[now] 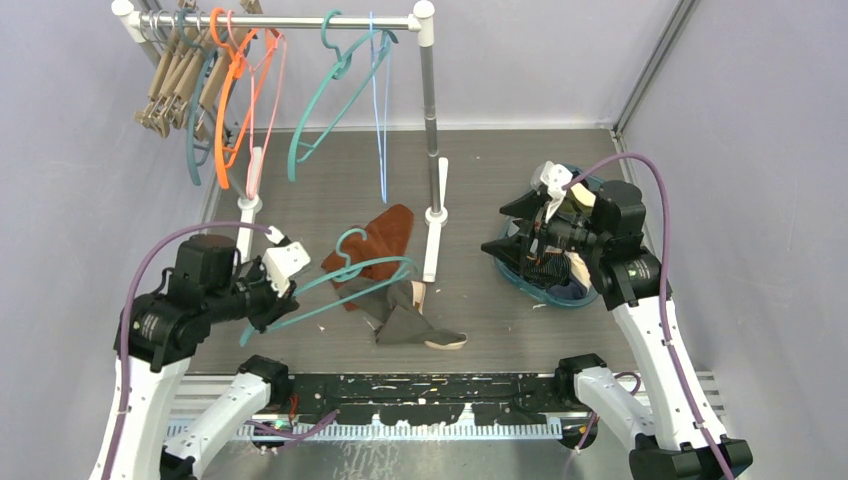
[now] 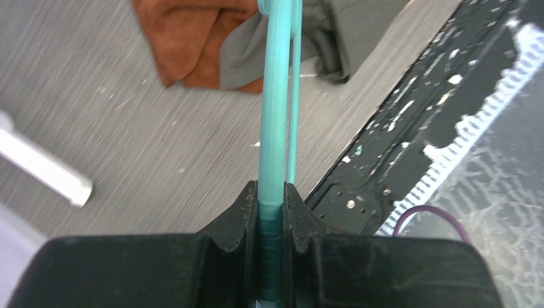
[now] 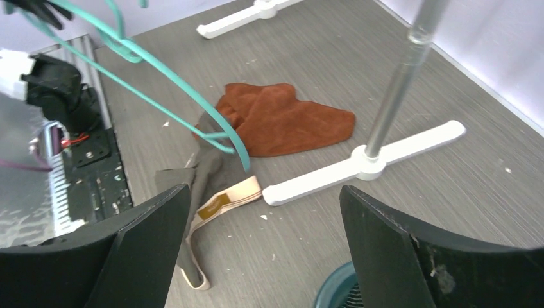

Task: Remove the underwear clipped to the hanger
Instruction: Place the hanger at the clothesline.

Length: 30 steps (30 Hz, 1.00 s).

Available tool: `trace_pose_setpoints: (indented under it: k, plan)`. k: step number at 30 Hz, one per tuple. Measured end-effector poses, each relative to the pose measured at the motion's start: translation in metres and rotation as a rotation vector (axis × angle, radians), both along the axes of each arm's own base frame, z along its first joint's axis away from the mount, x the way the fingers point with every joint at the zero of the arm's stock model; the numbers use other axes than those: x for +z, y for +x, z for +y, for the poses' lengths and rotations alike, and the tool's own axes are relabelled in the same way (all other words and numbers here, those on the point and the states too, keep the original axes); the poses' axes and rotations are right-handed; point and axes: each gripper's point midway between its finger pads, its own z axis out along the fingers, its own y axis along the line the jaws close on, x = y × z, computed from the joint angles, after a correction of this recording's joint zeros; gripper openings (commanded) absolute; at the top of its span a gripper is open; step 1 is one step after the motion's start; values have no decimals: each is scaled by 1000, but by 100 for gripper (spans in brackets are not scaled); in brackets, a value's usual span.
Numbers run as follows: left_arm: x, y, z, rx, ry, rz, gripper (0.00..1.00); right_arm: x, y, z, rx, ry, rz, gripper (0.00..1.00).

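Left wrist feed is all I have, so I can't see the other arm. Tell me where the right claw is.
Observer: The right claw hovers open over a teal basket, right of the rack post.
Operator: Give me the underwear's position.
Observer: The underwear lies on the table under the far end of the hanger, with a cream waistband showing.
Operator: Report what's hung up.
Observer: Only bare hangers on the rail.
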Motion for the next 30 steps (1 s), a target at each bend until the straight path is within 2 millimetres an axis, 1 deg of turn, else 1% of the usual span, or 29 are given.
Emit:
trace_pose_setpoints:
  k: [6, 12, 15, 18, 23, 26, 30]
  plan:
    - [-5, 3, 36, 145, 132, -53, 0, 0, 22, -14, -138, -13, -5, 93]
    - [-3, 12, 61, 334, 170, -74, 0, 1, 40, -27, -250, -26, -27, 94]
    - [0, 15, 69, 411, 166, -82, 0, -3, 48, -32, -284, -33, -31, 94]
    - [4, 19, 76, 483, 150, -99, 0, -15, 54, -36, -306, -41, -22, 94]
    - [16, 27, 85, 583, 132, -118, 0, -37, 59, -37, -312, -56, 6, 94]
    - [25, 34, 88, 623, 126, -133, 0, -45, 60, -38, -317, -65, 11, 94]
    - [35, 45, 90, 649, 117, -162, 0, -51, 61, -40, -323, -73, 11, 94]
